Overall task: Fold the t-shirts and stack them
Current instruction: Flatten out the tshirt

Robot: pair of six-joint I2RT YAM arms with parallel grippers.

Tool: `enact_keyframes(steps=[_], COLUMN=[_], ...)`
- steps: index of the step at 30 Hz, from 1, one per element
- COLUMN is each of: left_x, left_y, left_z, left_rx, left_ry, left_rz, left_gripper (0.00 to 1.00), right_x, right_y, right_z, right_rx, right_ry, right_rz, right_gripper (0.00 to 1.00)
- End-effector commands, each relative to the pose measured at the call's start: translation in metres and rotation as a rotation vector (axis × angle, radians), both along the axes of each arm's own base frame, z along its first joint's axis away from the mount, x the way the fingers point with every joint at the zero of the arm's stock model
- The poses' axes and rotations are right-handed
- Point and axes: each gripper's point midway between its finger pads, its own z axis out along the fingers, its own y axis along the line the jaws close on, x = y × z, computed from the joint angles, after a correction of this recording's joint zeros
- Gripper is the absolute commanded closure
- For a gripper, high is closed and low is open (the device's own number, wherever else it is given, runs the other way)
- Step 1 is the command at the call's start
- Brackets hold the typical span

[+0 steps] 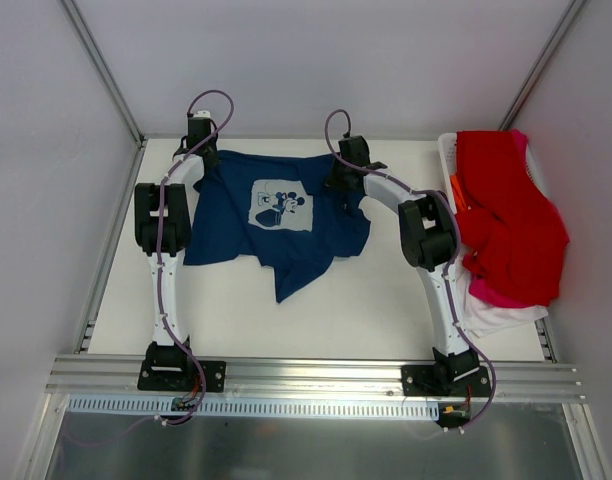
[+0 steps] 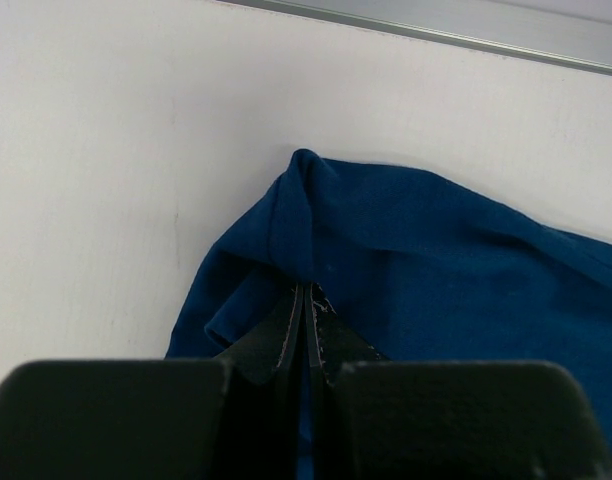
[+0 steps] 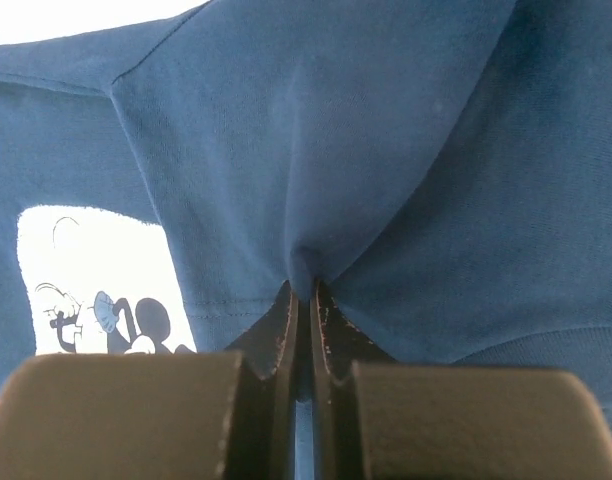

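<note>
A navy blue t-shirt [image 1: 276,225] with a white cartoon-mouse print [image 1: 281,204] lies rumpled, print up, on the white table between the two arms. My left gripper [image 1: 199,152] is at its far left corner, shut on a pinch of the navy cloth [image 2: 316,230]. At the shirt's far right edge my right gripper [image 1: 343,178] is also shut, with a fold of navy cloth [image 3: 316,200] pinched between its fingers [image 3: 326,330]; the print [image 3: 96,280] shows to the left there. Red [image 1: 506,210], pink and white t-shirts [image 1: 491,312] are heaped at the right.
A white plastic basket [image 1: 447,160] stands at the far right edge under the heap of shirts. Metal frame posts and white walls enclose the table. An aluminium rail [image 1: 316,372] runs along the near edge by the arm bases.
</note>
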Motion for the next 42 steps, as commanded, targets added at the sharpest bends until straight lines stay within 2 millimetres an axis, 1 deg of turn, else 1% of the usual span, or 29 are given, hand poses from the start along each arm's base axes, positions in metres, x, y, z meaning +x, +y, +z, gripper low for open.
enact_keyframes(steps=[1,5,11,12,14,15,16,19,20,21,22,23,24,25,26,27,28,29,31,32,33,34,35,36,37,38,40,41,42], left_x=[0.007,0.009,-0.003,-0.005,-0.018,-0.02,-0.023,-0.042,-0.049,-0.064,-0.073,-0.084,-0.105,-0.116,-0.131,-0.155,-0.17,-0.196,-0.224,-0.249,-0.263,-0.277,-0.302,-0.315,-0.329,-0.354,-0.381,-0.406,-0.421], left_y=[0.005,0.008,0.001,-0.001,0.002,-0.002,-0.006,-0.023,-0.028,-0.036,-0.044,-0.056,-0.059,-0.065,-0.067,-0.07,-0.074,-0.072,-0.074,-0.073,-0.074,-0.075,-0.075,-0.076,-0.083,-0.084,-0.099,-0.101,-0.105], left_z=[0.044,0.047,0.048,0.062,0.074,0.109,0.122,0.173,0.181,0.204,0.212,0.214,0.237,0.246,0.243,0.276,0.272,0.303,0.31,0.336,0.346,0.346,0.367,0.372,0.373,0.389,0.393,0.405,0.409], left_rx=[-0.02,0.005,0.112,0.129,0.157,0.147,0.124,0.093,0.086,0.063,0.048,0.011,-0.01,-0.028,-0.033,-0.053,-0.055,-0.06,-0.066,-0.071,-0.08,-0.089,-0.101,-0.121,-0.144,-0.159,-0.203,-0.211,-0.224], left_ry=[-0.087,-0.09,-0.077,-0.096,-0.108,-0.181,-0.204,-0.249,-0.249,-0.264,-0.266,-0.253,-0.263,-0.269,-0.254,-0.317,-0.301,-0.37,-0.386,-0.451,-0.477,-0.475,-0.536,-0.554,-0.555,-0.612,-0.637,-0.696,-0.717], left_rz=[0.01,0.015,0.03,0.031,0.077,0.082,0.084,0.055,0.038,0.004,-0.021,-0.08,-0.106,-0.125,-0.143,-0.173,-0.198,-0.211,-0.246,-0.259,-0.273,-0.287,-0.304,-0.317,-0.361,-0.391,-0.494,-0.537,-0.578], left_gripper=[1.0,1.0,1.0,1.0,1.0,1.0,1.0,1.0,1.0,1.0,1.0,1.0,1.0,1.0,1.0,1.0,1.0,1.0,1.0,1.0,1.0,1.0,1.0,1.0,1.0,1.0,1.0,1.0,1.0], right_x=[0.001,-0.006,-0.027,-0.029,-0.033,-0.037,-0.04,-0.056,-0.065,-0.074,-0.082,-0.094,-0.106,-0.116,-0.131,-0.146,-0.156,-0.175,-0.198,-0.212,-0.23,-0.242,-0.262,-0.272,-0.283,-0.293,-0.324,-0.35,-0.363], right_y=[0.004,-0.002,-0.013,-0.015,-0.02,-0.021,-0.023,-0.022,-0.024,-0.026,-0.027,-0.034,-0.031,-0.036,-0.042,-0.043,-0.051,-0.063,-0.073,-0.078,-0.092,-0.099,-0.11,-0.116,-0.122,-0.125,-0.134,-0.14,-0.14], right_z=[0.011,0.014,0.047,0.069,0.09,0.1,0.128,0.166,0.192,0.199,0.21,0.235,0.246,0.249,0.275,0.283,0.285,0.309,0.325,0.323,0.346,0.344,0.363,0.369,0.369,0.373,0.394,0.406,0.424], right_rx=[0.014,-0.008,-0.064,-0.072,-0.082,-0.085,-0.074,-0.078,-0.071,-0.098,-0.108,-0.12,-0.127,-0.148,-0.144,-0.153,-0.177,-0.176,-0.177,-0.185,-0.16,-0.166,-0.135,-0.125,-0.125,-0.11,-0.031,0.039,0.104], right_ry=[-0.014,-0.015,-0.033,-0.07,-0.1,-0.107,-0.148,-0.196,-0.234,-0.242,-0.26,-0.303,-0.323,-0.329,-0.381,-0.391,-0.398,-0.444,-0.481,-0.475,-0.528,-0.524,-0.57,-0.584,-0.582,-0.593,-0.655,-0.715,-0.793], right_rz=[0.012,0.009,0.055,0.067,0.066,0.07,0.068,0.087,0.089,0.083,0.086,0.082,0.096,0.092,0.097,0.112,0.102,0.101,0.095,0.1,0.08,0.081,0.074,0.068,0.076,0.085,0.129,0.179,0.203], right_gripper=[0.99,1.0,1.0,0.99,0.99,1.0,0.99,1.0,1.0,1.0,0.99,1.0,0.99,1.0,1.0,1.0,1.0,0.99,0.99,1.0,1.0,1.0,0.99,1.0,0.99,0.99,1.0,0.99,1.0])
